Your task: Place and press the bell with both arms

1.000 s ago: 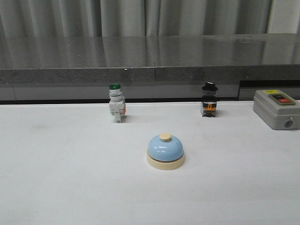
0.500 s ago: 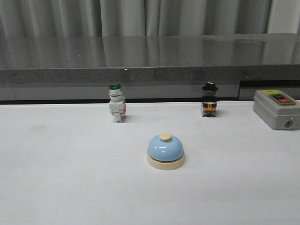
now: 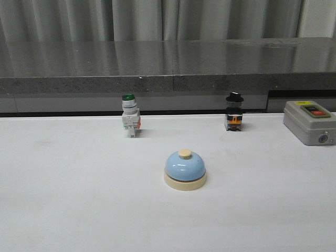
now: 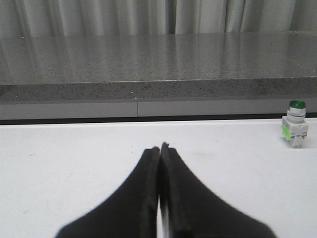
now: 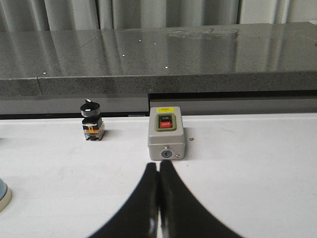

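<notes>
The light-blue bell (image 3: 185, 169) with a cream base and cream knob stands upright on the white table (image 3: 79, 199), near the middle. A sliver of its base shows at the edge of the right wrist view (image 5: 3, 196). Neither arm shows in the front view. My left gripper (image 4: 159, 148) is shut and empty over bare table, far from the bell. My right gripper (image 5: 158, 165) is shut and empty, its tips just short of the grey box.
A green-capped white push-button switch (image 3: 130, 122) stands at the back left, also in the left wrist view (image 4: 295, 131). A black-knobbed switch (image 3: 234, 118) (image 5: 91, 124) stands at the back right. The grey box with red and green buttons (image 3: 310, 122) (image 5: 166, 138) sits far right. A dark stone ledge (image 3: 168, 79) runs behind.
</notes>
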Motion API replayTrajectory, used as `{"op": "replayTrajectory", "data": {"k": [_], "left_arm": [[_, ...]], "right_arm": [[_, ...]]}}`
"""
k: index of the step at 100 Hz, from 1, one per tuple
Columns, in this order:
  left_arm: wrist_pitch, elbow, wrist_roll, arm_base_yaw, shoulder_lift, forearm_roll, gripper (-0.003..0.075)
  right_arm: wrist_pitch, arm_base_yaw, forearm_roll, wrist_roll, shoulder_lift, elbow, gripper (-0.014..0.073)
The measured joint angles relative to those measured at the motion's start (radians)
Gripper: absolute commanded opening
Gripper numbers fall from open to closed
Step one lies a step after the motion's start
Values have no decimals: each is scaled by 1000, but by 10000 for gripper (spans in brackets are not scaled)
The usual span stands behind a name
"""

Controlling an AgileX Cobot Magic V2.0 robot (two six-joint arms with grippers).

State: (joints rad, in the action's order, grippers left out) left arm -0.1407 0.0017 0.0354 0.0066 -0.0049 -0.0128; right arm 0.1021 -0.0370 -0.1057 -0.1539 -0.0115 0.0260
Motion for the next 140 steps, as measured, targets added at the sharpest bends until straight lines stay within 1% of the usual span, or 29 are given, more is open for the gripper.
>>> {"op": "replayTrajectory", "data": {"k": [8, 13, 98, 116, 129, 140], "left_arm": [[78, 0, 0, 2, 0, 0, -20], [97, 0, 0, 2, 0, 5, -20], [96, 0, 0, 2, 0, 13, -20], [96, 0, 0, 2, 0, 13, -20], [96, 0, 0, 2, 0, 13, -20], [96, 0, 0, 2, 0, 13, -20]], "right_arm": [[0, 0, 0, 0, 0, 0, -60], [0, 0, 0, 0, 0, 0, -60], [6, 0, 0, 0, 0, 0, -60], [78, 0, 0, 0, 0, -55, -60], [158, 0, -5, 0, 5, -153, -60], [234, 0, -8, 0, 82, -243, -60]]}}
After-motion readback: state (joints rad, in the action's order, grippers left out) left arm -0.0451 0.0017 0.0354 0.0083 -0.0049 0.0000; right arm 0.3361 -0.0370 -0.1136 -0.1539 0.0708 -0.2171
